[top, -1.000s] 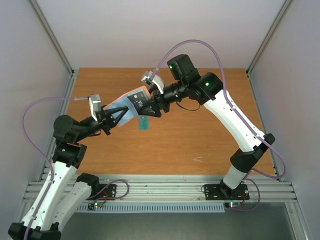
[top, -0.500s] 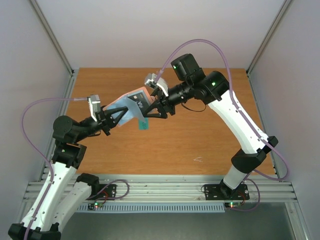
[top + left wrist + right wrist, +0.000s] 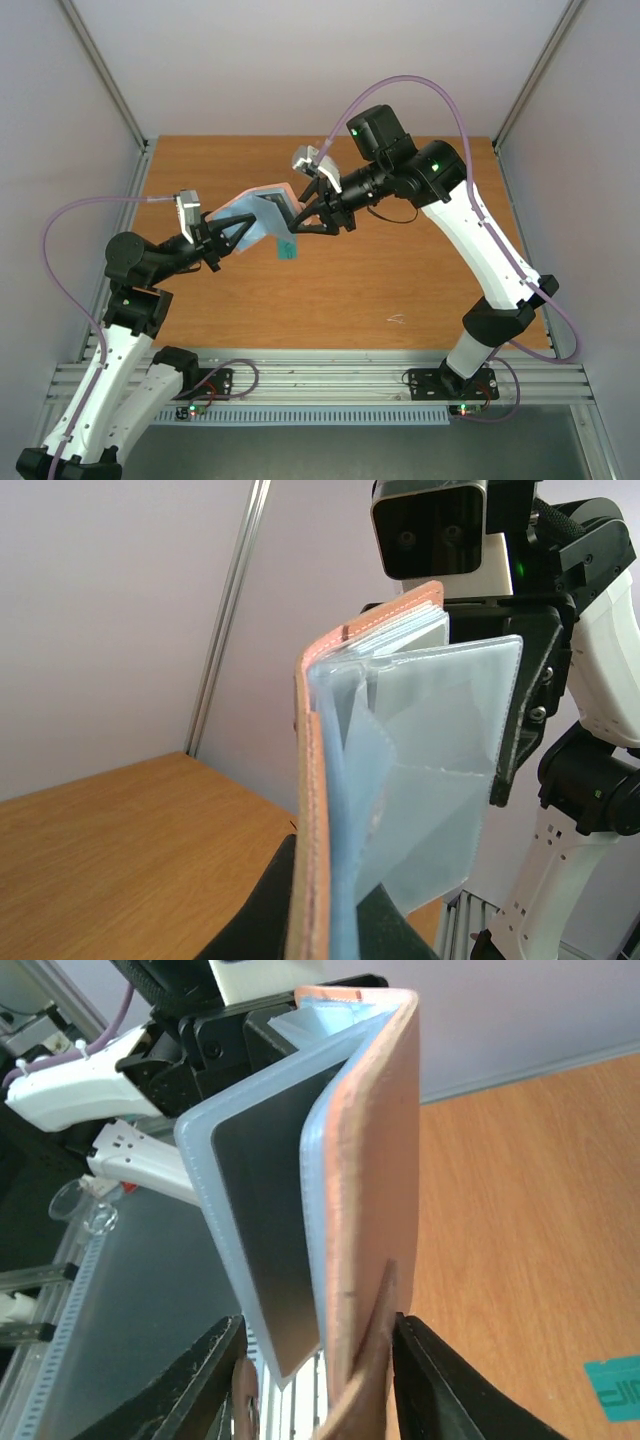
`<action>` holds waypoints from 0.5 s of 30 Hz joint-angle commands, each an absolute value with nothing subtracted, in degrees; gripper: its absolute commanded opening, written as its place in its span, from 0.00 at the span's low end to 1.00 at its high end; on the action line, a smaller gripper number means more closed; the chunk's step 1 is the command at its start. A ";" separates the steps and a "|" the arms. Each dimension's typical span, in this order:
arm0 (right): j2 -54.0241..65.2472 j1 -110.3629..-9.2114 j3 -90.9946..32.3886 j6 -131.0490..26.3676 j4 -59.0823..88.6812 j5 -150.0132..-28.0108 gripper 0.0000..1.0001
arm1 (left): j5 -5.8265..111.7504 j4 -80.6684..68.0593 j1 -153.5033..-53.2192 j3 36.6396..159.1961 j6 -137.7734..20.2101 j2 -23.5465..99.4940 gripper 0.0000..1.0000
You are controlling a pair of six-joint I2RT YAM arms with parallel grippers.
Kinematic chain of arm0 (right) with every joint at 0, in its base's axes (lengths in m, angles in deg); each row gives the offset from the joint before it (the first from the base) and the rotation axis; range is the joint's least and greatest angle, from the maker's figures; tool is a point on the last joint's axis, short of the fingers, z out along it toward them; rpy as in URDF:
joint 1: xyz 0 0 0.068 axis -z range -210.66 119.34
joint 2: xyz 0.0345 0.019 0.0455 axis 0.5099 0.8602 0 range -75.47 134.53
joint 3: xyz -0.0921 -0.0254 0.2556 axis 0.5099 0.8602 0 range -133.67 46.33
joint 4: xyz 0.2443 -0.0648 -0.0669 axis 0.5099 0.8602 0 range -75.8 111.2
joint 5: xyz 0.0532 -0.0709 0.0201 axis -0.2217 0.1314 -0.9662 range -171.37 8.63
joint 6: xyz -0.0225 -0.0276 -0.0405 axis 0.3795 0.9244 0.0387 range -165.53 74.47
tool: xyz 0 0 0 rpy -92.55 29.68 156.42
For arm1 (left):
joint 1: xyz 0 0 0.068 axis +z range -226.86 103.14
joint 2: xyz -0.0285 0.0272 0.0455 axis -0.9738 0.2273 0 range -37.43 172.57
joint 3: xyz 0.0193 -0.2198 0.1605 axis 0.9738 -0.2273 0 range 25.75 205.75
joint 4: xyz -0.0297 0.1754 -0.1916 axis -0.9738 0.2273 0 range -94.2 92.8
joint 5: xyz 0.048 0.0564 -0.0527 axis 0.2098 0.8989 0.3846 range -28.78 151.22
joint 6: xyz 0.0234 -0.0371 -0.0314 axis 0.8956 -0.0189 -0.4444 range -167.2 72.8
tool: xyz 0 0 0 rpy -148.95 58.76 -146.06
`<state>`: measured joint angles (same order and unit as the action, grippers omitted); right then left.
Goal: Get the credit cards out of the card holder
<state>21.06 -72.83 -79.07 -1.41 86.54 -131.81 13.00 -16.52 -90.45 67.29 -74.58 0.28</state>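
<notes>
The card holder (image 3: 258,213), pink outside and pale blue inside, hangs half open in the air between both arms. My left gripper (image 3: 240,227) is shut on its lower left edge; in the left wrist view its dark fingers (image 3: 258,905) pinch the pink cover (image 3: 312,810), with clear sleeves (image 3: 440,770) fanning out. My right gripper (image 3: 318,1325) straddles the other end. One finger (image 3: 445,1385) touches the pink cover (image 3: 378,1150); the other finger (image 3: 195,1385) stands apart from the sleeve. A black card (image 3: 262,1225) sits in that sleeve. A teal credit card (image 3: 286,248) lies on the table, also seen as the teal card (image 3: 615,1390).
The wooden table (image 3: 400,280) lies beneath the raised holder, with grey walls on three sides and metal rails (image 3: 320,378) along the near edge. A small pale mark (image 3: 396,319) is on the wood at front right.
My right gripper's jaws have narrowed around the holder's end, and its wrist has shifted slightly right. The holder has folded more upright, so the black card no longer faces the top camera.
</notes>
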 commanded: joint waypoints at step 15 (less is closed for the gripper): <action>22.91 -73.71 -77.46 -12.30 74.51 -127.37 0.24 | 15.47 -19.21 -90.49 66.37 -74.44 -0.75 0.00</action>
<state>21.56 -72.90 -78.22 -7.96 78.87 -129.58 13.28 -16.45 -90.45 66.89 -74.62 -0.11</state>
